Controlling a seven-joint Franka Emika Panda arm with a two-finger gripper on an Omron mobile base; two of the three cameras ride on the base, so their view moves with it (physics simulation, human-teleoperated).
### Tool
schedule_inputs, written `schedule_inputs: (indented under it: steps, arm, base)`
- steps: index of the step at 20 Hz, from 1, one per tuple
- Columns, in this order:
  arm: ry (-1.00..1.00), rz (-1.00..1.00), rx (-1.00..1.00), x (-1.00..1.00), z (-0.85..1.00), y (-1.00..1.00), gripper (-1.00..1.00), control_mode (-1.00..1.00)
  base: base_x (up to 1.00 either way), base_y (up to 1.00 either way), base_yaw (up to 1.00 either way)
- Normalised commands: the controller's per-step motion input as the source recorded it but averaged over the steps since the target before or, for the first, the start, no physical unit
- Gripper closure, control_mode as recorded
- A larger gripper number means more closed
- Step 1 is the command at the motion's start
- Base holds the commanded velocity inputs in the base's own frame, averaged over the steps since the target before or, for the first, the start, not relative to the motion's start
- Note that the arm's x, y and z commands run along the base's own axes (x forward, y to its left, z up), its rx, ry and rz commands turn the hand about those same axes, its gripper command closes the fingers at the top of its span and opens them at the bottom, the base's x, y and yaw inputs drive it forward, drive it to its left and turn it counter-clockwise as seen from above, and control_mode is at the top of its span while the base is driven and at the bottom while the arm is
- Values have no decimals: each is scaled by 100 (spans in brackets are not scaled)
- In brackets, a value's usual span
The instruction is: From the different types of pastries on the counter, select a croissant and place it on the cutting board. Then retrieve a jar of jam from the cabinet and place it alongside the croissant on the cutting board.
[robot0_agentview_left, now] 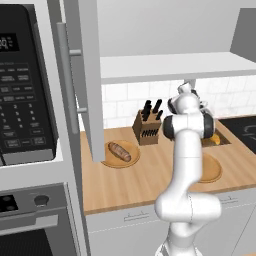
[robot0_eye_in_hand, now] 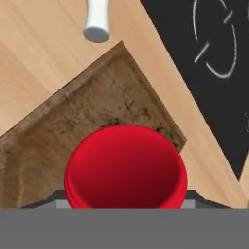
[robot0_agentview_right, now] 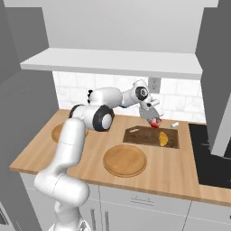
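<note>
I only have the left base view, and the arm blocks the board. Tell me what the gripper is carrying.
Observer: The gripper is shut on the jar of jam, a small red jar; the hand view shows its red lid between the fingers.
Operator: Say where it is relative to the cutting board.
Observer: In the right base view it hangs above the far edge of the cutting board, not set down yet.
Operator: Confirm the croissant.
Observer: The croissant lies on the board's right part, just nearer the robot than the jar.
Operator: Report anything close by.
Observer: A small white cylinder lies on the counter just beyond the board's far right corner.
</note>
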Motion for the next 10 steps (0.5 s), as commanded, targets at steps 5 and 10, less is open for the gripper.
schedule_inputs:
  steps: [5,10]
  arm:
    - [-35,1,5,-5,-100,0,100,-100]
    - [-59,1,0,-19,-55,-7,100,-100]
  base:
    - [0,0,0]
    - [0,0,0]
